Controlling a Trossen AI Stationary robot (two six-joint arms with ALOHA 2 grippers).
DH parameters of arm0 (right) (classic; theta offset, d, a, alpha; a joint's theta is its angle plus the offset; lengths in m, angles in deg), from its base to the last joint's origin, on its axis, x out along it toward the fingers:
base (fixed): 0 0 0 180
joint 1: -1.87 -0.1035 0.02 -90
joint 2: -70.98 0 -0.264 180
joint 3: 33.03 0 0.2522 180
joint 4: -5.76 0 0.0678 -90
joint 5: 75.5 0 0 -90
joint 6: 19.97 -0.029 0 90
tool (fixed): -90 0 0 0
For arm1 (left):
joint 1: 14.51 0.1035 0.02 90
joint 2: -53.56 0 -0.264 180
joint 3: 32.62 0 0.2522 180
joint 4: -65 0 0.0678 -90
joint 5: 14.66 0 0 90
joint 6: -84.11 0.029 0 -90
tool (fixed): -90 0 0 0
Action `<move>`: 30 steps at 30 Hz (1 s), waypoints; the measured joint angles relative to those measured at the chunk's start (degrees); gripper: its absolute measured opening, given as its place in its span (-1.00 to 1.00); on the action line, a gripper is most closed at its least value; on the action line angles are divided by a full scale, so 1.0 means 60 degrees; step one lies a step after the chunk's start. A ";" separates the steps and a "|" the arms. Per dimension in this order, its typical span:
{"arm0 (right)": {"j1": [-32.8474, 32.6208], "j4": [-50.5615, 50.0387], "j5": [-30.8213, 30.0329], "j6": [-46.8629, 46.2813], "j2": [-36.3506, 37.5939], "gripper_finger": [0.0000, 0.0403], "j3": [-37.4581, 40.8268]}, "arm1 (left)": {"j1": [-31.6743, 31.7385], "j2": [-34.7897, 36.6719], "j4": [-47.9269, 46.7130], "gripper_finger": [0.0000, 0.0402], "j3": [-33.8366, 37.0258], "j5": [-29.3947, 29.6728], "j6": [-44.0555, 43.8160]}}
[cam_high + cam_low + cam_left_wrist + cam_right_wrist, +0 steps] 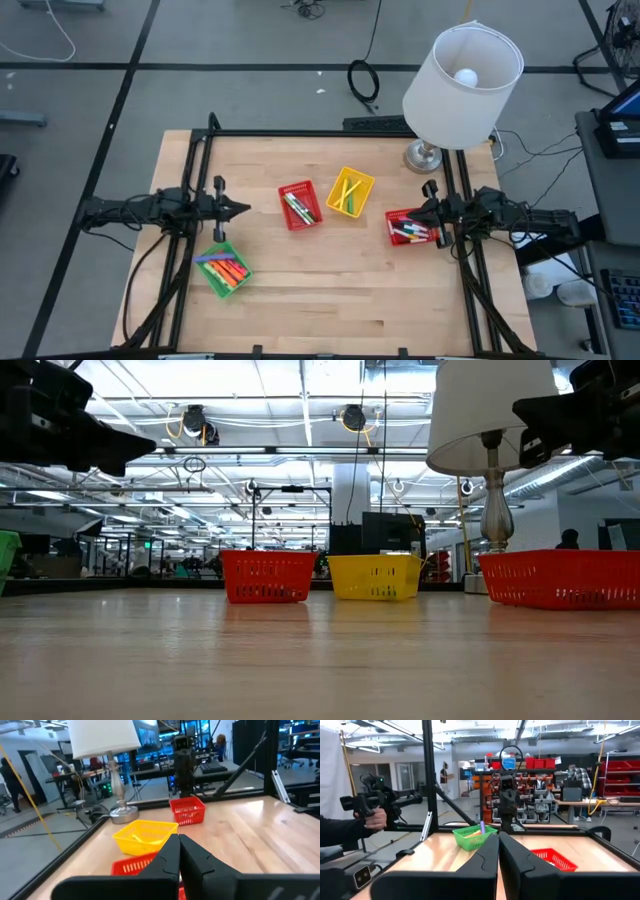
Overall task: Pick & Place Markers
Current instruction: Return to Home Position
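High view, from where I stand: left gripper (pixel 243 209) and right gripper (pixel 425 213) hover pinched closed and empty at the table's (pixel 330 300) side edges, markers (pixel 228 268) inside four baskets (pixel 293 186) mid-table, lamp (pixel 462 85) crowding the far right corner.

**A:** Eyes on the left arm (pixel 130 212), across the tabletop (pixel 330 290) from the lamp (pixel 462 85). It's matte black all over, with chunky, boxy links.

**B:** And the right arm (pixel 530 220), close by the lamp, is its twin, with the same dark casing and blocky joints.

**A:** Left gripper (pixel 178 837) now: two black fingers (pixel 167 860), flat-sided wedges narrowing to a point.

**B:** Right gripper (pixel 498 835), identical fingers (pixel 517 861), smooth and dark.

**A:** And a dark cable (pixel 140 270) curves off the left arm!
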 joint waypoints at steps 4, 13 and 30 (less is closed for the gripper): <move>0.0000 -0.0060 0.0000 0.0019 -0.0004 -1.00 0.0010 | 0.0000 -0.0007 -0.0043 -1.00 0.0000 -0.0173 -0.0072; 0.0000 0.0123 0.0000 -0.0014 -0.0004 -1.00 0.0028 | 0.0000 -0.0007 -0.0056 -0.89 0.0000 -0.0176 -0.1081; 0.0000 0.0109 0.0004 -0.0010 -0.0004 -1.00 0.0036 | 0.0000 -0.0007 0.0286 -0.92 0.0029 -0.0165 -0.1081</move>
